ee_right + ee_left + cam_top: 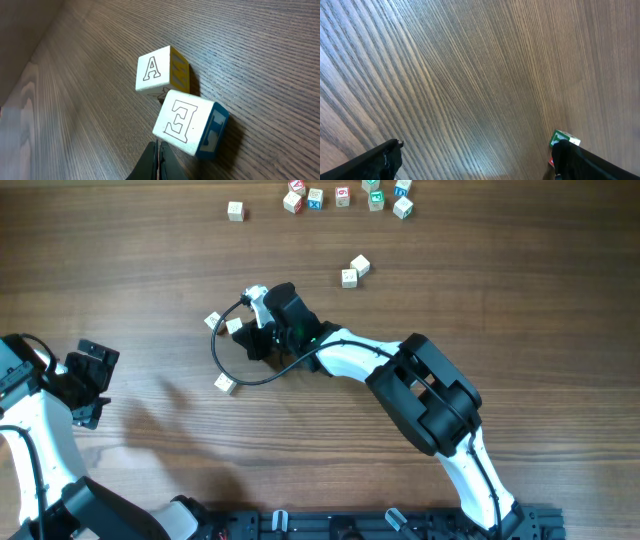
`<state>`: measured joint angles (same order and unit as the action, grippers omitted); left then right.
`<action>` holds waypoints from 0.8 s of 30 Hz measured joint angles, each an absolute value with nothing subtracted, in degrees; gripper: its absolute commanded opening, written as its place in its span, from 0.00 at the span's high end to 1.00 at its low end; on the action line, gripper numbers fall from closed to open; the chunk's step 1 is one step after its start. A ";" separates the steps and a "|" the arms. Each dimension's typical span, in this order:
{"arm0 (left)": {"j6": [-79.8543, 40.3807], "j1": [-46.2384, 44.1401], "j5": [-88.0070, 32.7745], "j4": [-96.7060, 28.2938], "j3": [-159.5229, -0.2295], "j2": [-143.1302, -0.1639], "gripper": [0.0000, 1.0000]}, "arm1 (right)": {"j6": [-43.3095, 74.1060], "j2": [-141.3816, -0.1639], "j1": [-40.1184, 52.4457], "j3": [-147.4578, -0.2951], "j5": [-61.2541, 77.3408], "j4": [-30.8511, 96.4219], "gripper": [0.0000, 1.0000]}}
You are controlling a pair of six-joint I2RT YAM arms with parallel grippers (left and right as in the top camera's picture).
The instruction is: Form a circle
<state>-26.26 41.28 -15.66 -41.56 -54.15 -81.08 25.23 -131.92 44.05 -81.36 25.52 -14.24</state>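
The right fingers are pressed closed, gripping nothing, their tips just at the near edge of the E cube. That cube sits just beside the A cube, left of centre on the surface, and a third cube lies nearer, apart. The left fingers stand wide open and empty at the left.

Overhead looks straight down; right wrist (close, low) probably shares two cubes.
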 measured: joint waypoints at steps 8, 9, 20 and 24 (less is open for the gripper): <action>-26.26 41.28 -15.66 -41.56 -54.15 -81.08 0.00 | 25.32 -131.92 44.03 -81.41 27.70 -10.46 0.96; -26.26 41.28 -15.64 -41.56 -54.15 -81.08 0.00 | 25.43 -131.96 44.03 -81.41 28.45 -8.51 0.96; -26.26 41.28 -15.62 -41.58 -54.15 -81.08 0.00 | 25.67 -129.32 41.28 -81.93 15.81 -0.49 0.96; -26.26 41.28 -15.46 -41.56 -54.15 -81.08 0.00 | 24.95 -129.32 40.62 -81.89 13.39 -4.99 0.95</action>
<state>-26.26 41.28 -15.46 -41.56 -54.15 -81.08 24.95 -129.32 40.62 -81.89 13.39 -4.99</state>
